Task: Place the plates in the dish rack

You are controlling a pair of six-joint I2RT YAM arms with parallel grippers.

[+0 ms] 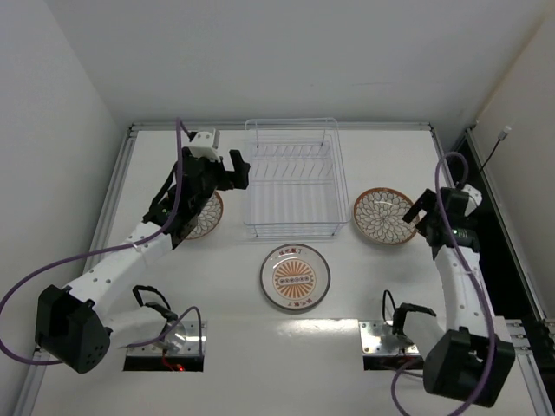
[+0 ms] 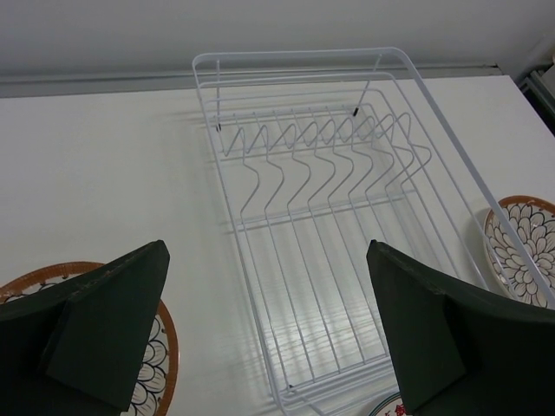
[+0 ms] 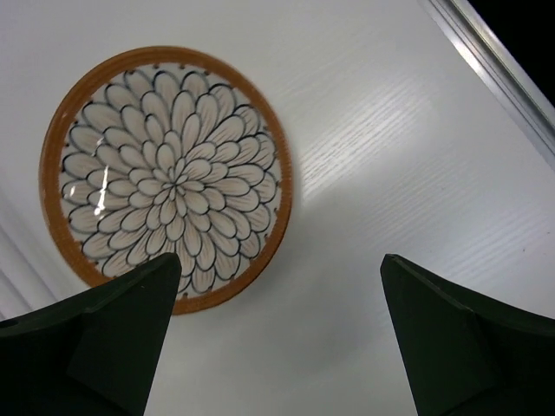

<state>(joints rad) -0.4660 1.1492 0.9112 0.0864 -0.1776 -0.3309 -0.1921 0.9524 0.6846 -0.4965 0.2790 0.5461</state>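
**Plate loading: both grippers spread, three plates flat on the table**

The wire dish rack (image 1: 290, 178) stands at the far centre of the white table (image 1: 364, 295), its slotted dividers at the far end.

All three plates lie flat on the table outside the rack:
- The left petal plate (image 1: 208, 218) lies just beside the rack's left side, partly hidden under the left arm.
- The right petal plate (image 1: 384, 216) lies just beside the rack's right side.
- The sunburst plate (image 1: 295, 277) lies near the rack's front edge.

The left gripper (image 1: 236, 170) hovers at the rack's left wall. Its jaws are spread wide and hold nothing.

The right gripper (image 1: 422, 208) hovers at the right edge of the right petal plate. Its jaws are spread, and the fingers (image 3: 113, 338) grip nothing.
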